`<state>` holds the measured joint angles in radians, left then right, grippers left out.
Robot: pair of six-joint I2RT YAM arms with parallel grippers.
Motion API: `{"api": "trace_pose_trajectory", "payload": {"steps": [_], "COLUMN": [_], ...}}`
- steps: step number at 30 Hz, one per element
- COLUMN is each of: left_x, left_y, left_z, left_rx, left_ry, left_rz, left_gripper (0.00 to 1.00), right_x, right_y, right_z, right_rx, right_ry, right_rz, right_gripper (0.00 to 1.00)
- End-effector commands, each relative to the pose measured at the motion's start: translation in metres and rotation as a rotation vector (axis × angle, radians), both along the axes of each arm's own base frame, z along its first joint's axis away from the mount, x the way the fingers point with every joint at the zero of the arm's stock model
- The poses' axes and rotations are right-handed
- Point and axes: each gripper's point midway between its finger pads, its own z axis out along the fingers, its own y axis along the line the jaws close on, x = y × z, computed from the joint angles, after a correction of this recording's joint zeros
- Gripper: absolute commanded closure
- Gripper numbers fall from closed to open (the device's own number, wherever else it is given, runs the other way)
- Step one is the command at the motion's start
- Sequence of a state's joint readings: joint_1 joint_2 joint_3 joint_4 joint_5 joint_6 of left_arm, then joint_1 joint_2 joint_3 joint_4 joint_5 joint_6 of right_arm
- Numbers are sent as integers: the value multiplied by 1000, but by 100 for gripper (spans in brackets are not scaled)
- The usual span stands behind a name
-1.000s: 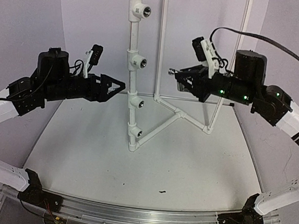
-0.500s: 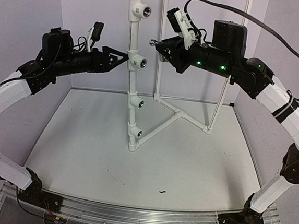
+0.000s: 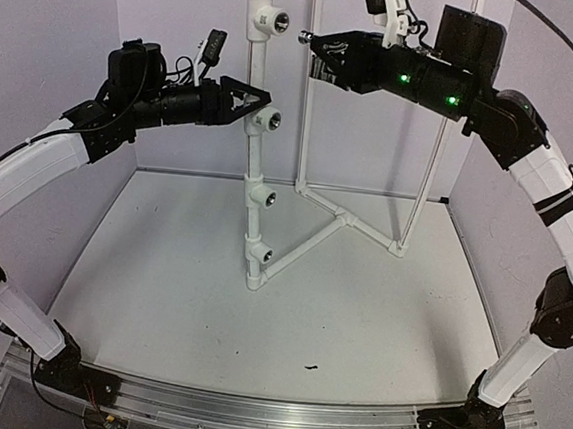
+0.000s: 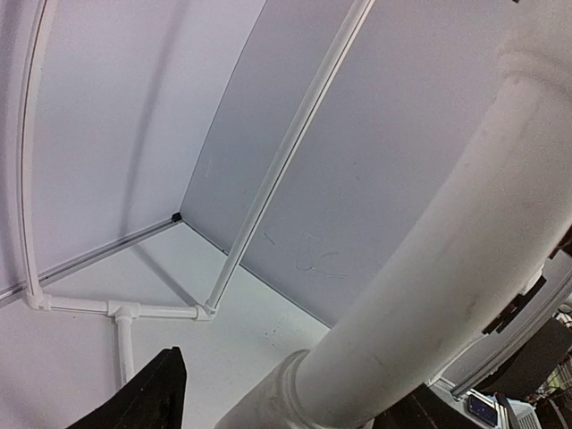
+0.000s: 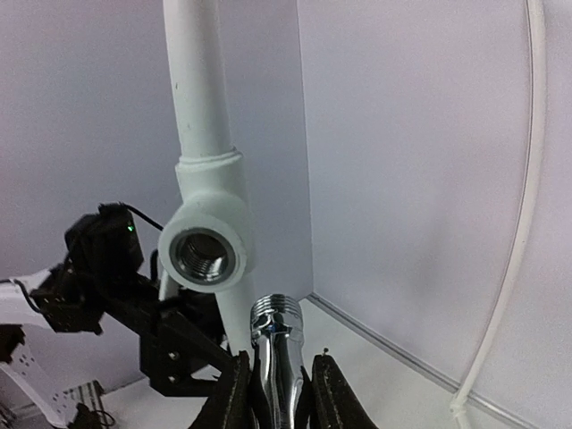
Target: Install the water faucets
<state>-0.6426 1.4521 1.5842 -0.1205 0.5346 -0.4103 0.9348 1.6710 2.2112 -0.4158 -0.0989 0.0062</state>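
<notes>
So the right hand is clamped on the water faucet. Both fingers squeeze the chrome body, and the threaded stub sticks out past the fingertips, so the faucet is right in its grip, up in the air and well above the desk. Just ahead of that stub, a bit up and to the left in the wrist view, sits the top tee fitting, with its dark threaded opening facing back at the hand. The stub is close to it but not touching; there's a visible gap and it lines up slightly under the hole. The tee sits on the vertical white pipe, which runs on up past it. Beyond the pipe from the right hand is the left hand, reaching in from the other side a little lower, level with the second tee. Its jaws are apart and straddle the pipe. In its own wrist view the pipe fills the space in front, one dark finger stands clear of it, and I can't tell if the other one touches. Two more tees sit further down the same pipe, and it ends at the desk in a thin white pipe frame. Behind the right hand are white upright pipes of the frame and the plain grey wall.
</notes>
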Motion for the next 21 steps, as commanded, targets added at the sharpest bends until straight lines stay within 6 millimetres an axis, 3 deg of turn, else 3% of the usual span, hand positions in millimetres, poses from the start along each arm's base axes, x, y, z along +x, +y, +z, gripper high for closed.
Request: {"api": "trace_pose_trajectory", "payload": {"steps": [1, 14, 21], "left_x": [3, 12, 7], "left_y": [0, 0, -8], "left_z": [27, 4, -6], "left_rx": [-36, 21, 57], "left_ry": [-93, -119, -146], "left_rz": [9, 72, 116], "left_gripper": [34, 66, 75], "right_x": [-12, -23, -25], "right_y": [5, 9, 11], "right_z": [27, 48, 51], "right_rx": [164, 338, 393], "right_ry": [110, 271, 339], "right_rz": [81, 171, 188], "right_gripper": [100, 100, 100]}}
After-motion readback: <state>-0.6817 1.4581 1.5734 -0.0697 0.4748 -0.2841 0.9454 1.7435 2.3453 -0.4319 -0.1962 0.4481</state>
